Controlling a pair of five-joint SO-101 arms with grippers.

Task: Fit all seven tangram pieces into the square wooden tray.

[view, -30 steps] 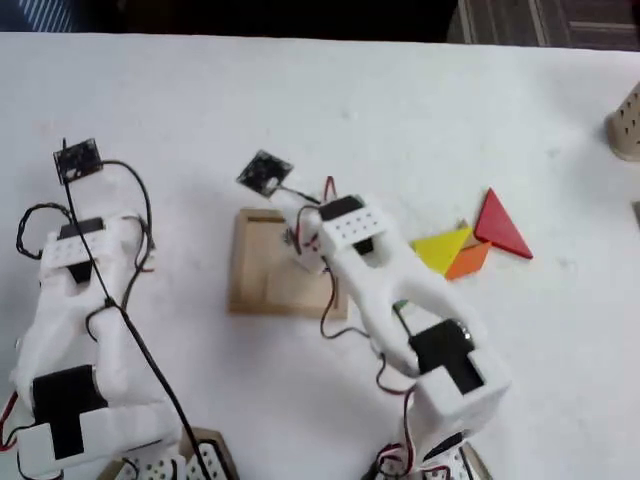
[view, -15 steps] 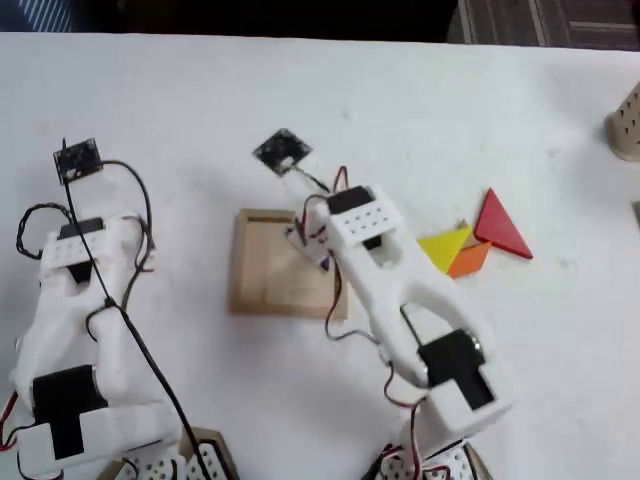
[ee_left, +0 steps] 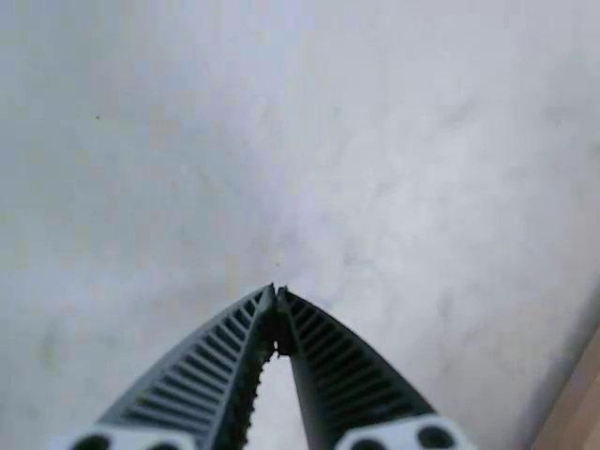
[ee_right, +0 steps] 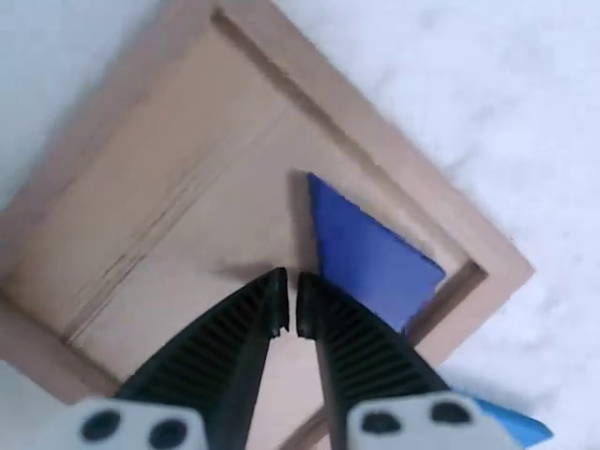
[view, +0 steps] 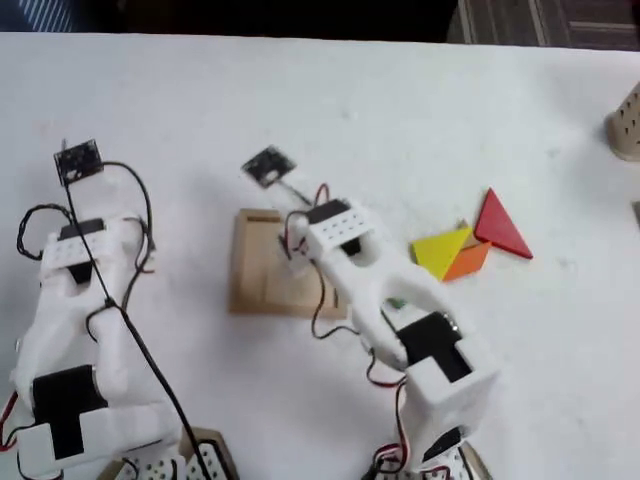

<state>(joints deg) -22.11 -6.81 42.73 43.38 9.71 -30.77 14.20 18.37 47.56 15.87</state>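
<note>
You see one desk [view: 200, 100], two arms, left arm [view: 70, 300] and right arm [view: 385, 290], two claws, left claw [ee_left: 278, 292] and right claw [ee_right: 291, 281], one wooden tray [view: 238, 280], six tangram pieces you can count, one red triangle [view: 500, 230], one yellow triangle [view: 442, 248], one orange piece [view: 470, 262], one blue piece [ee_right: 370, 258], one light blue piece, one green piece

You have a tray [ee_right: 422, 183] of pale, bare wood, matt, with visible grain. The blue piece [ee_right: 370, 258] looks smooth and flat-finished. The left pincer [ee_left: 277, 300] and right pincer [ee_right: 291, 305] have dark ribbed plastic, the arm shells [view: 350, 230] smooth white plastic. Your table [ee_left: 281, 112] is white and matt.
</note>
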